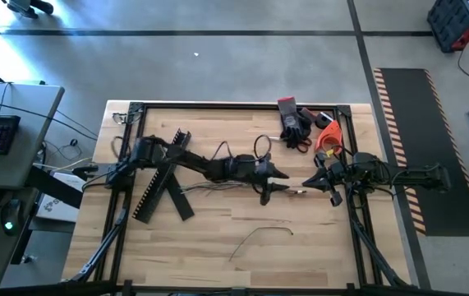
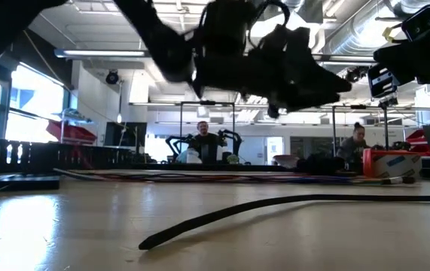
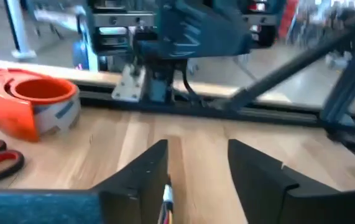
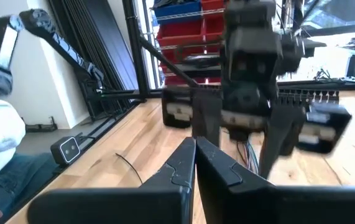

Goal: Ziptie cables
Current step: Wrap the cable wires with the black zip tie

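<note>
Two arms: both mine, meeting mid-bench.
Cables (image 1: 218,188): thin bundle lying on the bench (image 1: 218,230) near its middle, ends below my left fingers.
Left fingers (image 3: 196,180): parted, wire tips showing below them.
Right fingers (image 4: 195,163): clenched together, holding nothing, facing the left ones.

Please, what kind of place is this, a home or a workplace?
Most likely a robotics lab or workshop. Two robot arms work at a wooden table, other robot arms stand in the room behind, red storage bins line a shelf, and exposed ducts run along the ceiling.
</note>
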Available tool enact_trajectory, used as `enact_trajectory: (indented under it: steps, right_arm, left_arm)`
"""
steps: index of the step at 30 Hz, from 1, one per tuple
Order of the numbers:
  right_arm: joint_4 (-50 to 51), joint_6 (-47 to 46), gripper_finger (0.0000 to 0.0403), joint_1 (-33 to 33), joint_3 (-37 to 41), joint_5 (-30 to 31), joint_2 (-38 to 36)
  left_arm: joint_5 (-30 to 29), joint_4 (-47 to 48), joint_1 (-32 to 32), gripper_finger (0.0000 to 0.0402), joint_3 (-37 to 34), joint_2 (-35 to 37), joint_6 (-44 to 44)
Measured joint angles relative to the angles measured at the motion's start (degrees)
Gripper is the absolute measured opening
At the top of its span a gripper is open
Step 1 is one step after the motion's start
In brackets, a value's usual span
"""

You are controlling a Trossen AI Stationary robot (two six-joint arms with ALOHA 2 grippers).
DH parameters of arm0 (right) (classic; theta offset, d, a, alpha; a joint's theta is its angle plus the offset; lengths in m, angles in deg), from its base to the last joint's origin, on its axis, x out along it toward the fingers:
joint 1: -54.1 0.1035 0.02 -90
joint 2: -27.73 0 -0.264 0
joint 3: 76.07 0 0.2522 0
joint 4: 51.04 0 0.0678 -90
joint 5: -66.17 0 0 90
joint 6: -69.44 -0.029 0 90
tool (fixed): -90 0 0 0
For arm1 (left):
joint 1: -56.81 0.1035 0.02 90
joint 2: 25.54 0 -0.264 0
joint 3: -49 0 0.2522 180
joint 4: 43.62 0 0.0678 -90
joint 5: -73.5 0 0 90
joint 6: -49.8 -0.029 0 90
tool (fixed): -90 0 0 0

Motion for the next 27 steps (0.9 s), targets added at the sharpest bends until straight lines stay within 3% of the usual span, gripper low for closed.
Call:
enact_trajectory:
  steps: [3,5,11,15,19,23,27]
  right_arm:
    - [0.0,0.0,0.0000,0.0,0.0,0.0,0.0]
    - [0.0,0.0,0.0000,0.0,0.0,0.0,0.0]
    - [0.0,0.0,0.0000,0.0,0.0,0.0,0.0]
    - [0.0,0.0,0.0000,0.0,0.0,0.0,0.0]
    - [0.0,0.0,0.0000,0.0,0.0,0.0,0.0]
    - [0.0,0.0,0.0000,0.0,0.0,0.0,0.0]
    - [0.0,0.0,0.0000,0.0,0.0,0.0,0.0]
  left_arm:
    - [-4.2,15.5,-0.3,0.0163,-0.1,5.7,-3.6]
    - [-8.5,20.3,-1.4,0.0159,-0.5,8.6,-6.4]
    - [-12.7,-0.2,-8.0,0.0134,-14.3,15.1,-10.3]
    - [-23.5,-11.0,-10.2,0.0122,-24.6,18.5,-12.9]
    - [-29.9,-15.0,-11.2,0.0116,-32.1,21.8,-11.0]
    - [-29.6,-17.3,-12.4,0.0115,-35.6,25.9,-8.5]
    - [-31.1,-16.6,-15.9,0.0115,-37.0,32.6,-13.8]
